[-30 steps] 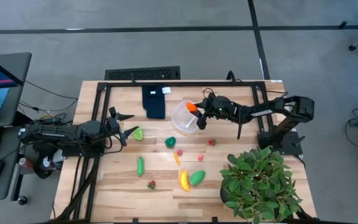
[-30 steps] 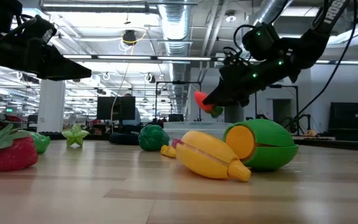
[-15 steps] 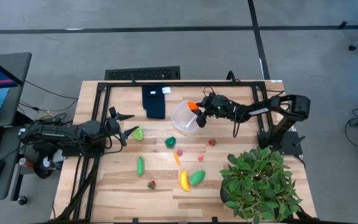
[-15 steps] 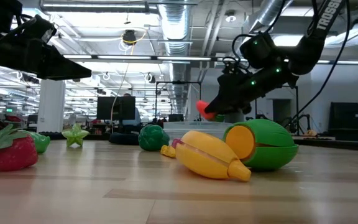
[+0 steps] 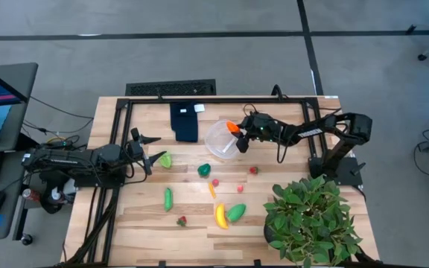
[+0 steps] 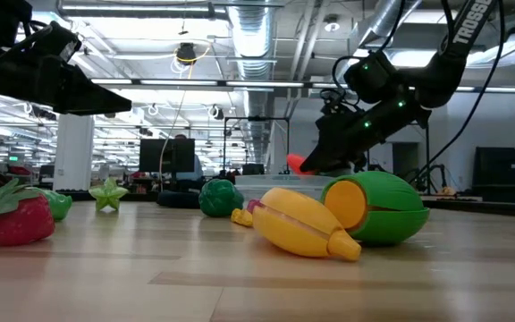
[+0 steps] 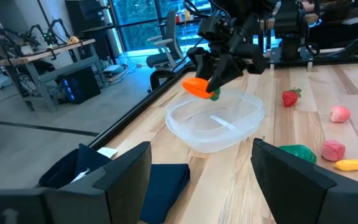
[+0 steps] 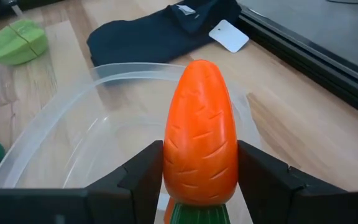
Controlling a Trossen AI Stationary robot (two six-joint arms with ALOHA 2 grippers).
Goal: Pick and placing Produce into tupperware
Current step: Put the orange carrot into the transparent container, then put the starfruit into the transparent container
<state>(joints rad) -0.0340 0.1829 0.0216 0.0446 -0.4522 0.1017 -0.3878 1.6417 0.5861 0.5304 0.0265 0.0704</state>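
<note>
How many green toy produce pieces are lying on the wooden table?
4: light green piece by the left gripper, dark green one mid-table, long green one farther front, rounded green piece beside the yellow banana. The plant may hide others.

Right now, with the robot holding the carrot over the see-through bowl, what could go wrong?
1. The right gripper holds the carrot above the back right rim of the clear tupperware, not its middle. Let go here, it might hit the edge and bounce out.
2. The tupperware looks light and empty. If the gripper dips lower, it could bump the rim and push the bowl toward the dark blue cloth.
3. The carrot is gripped near its green end only, so it might slip early.
</note>
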